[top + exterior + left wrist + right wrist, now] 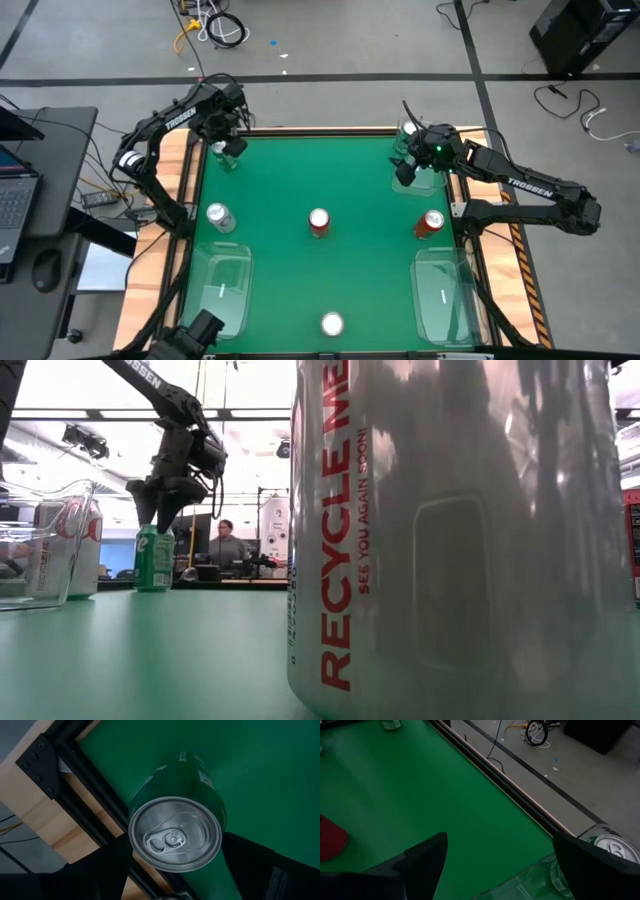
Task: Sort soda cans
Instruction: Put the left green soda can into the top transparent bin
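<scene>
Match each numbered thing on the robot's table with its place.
Things:
1. left gripper
2. right gripper
3. middle red can
4. silver can

Places:
a. centre of the table
b. beside the clear tray at the far right corner
c. near edge, filling the low view
d. at the green can in the far left corner

Pairs: 1-d, 2-b, 3-a, 4-c

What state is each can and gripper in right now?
Left gripper: around left green can.
Right gripper: open, empty.
Left green can: upright.
Right green can: upright, in tray.
Centre red can: upright.
Right red can: upright.
Left silver can: upright.
Near silver can: upright.
</scene>
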Action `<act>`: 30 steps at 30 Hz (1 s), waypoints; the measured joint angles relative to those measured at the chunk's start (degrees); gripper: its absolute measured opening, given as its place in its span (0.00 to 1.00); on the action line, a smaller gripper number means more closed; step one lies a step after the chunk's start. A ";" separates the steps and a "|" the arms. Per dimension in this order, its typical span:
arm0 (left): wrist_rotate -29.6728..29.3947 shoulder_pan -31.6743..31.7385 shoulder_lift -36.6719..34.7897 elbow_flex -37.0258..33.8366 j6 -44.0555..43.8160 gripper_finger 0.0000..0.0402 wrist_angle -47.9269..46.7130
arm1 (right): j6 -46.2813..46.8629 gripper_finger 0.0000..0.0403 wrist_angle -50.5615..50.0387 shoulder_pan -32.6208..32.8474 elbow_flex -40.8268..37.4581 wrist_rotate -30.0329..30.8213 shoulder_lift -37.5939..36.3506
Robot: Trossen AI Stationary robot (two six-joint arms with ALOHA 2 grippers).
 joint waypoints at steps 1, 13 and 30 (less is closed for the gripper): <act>-0.03 0.00 0.03 -0.01 -0.20 0.76 -0.30 | 0.00 0.87 -0.02 -0.01 0.00 0.00 0.00; -2.07 -1.18 0.08 -0.07 -1.72 0.76 -1.48 | 0.00 0.87 -0.02 0.01 0.00 0.00 0.00; -2.44 -0.28 0.65 -1.80 3.76 0.77 4.15 | -0.01 0.87 -0.02 0.36 0.00 -0.12 0.00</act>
